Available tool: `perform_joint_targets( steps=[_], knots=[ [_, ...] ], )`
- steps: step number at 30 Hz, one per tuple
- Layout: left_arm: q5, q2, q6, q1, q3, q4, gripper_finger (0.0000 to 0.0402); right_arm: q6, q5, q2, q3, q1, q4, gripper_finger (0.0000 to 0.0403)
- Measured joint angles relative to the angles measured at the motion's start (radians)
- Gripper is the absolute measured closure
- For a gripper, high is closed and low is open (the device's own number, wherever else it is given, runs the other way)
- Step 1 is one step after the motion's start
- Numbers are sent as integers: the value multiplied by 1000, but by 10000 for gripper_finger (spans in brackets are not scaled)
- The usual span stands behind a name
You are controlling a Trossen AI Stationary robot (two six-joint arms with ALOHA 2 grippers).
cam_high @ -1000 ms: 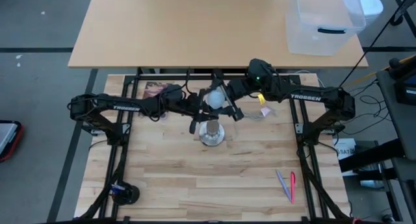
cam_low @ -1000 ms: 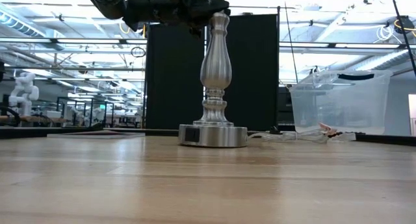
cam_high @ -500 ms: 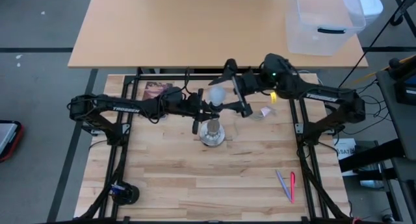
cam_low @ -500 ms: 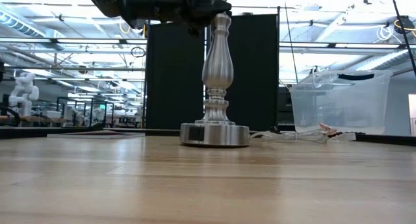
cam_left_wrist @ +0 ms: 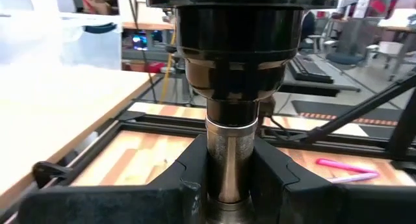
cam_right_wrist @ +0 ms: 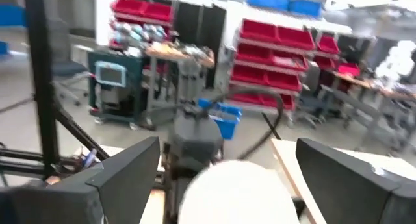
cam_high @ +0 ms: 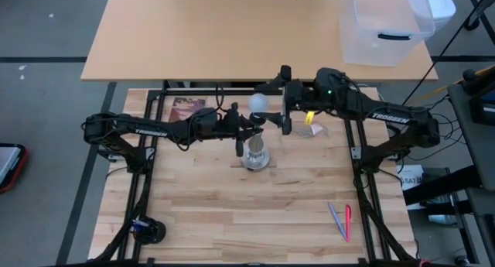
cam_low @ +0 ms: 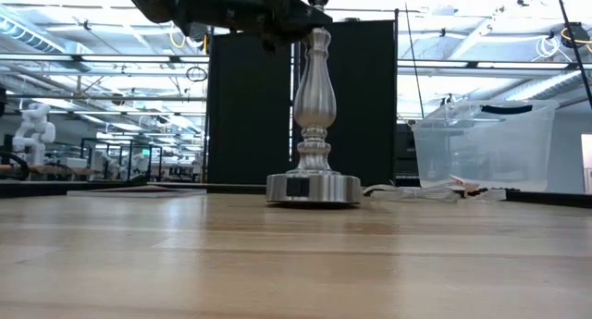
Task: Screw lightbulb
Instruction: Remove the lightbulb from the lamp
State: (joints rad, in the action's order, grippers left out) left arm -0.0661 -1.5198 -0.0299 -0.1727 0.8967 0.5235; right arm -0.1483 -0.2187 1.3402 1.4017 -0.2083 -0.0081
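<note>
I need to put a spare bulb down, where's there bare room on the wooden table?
Free: the near right stretch between the lamp stand and the two pens. Crowded: the far middle, where both grippers flank the lightbulb, wrappers beside.

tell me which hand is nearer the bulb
Right. The right hand sits open beside the bulb, just off it. The left hand grips the stand below.

Frosted white lightbulb (cam_high: 258, 103) sits upright atop the lamp stand (cam_high: 255, 153), uncovered.
</note>
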Motion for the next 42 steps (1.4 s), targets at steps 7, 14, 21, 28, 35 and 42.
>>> perform_joint_targets(
  steps=[7, 14, 21, 28, 35, 42],
  knots=[
    [28, 0, 11, 0, 0, 4, 329, 20, 195, 15, 0, 64, -17, 49],
    [31, 0, 11, 0, 0, 5, 329, 58, 394, 71, -1, 135, -12, 49],
    [30, 0, 13, 0, 0, 3, 329, 60, 496, 119, -2, 179, 80, 50],
    [29, 1, 17, 0, 0, -1, 329, 70, 543, 124, -2, 190, 91, 116],
    [20, 1, 20, 1, 0, -1, 329, 66, 537, 123, 0, 190, 68, 162],
    [-37, 1, 49, -1, 1, -13, 329, 23, 439, 121, 2, 188, 32, 162]
  ],
)
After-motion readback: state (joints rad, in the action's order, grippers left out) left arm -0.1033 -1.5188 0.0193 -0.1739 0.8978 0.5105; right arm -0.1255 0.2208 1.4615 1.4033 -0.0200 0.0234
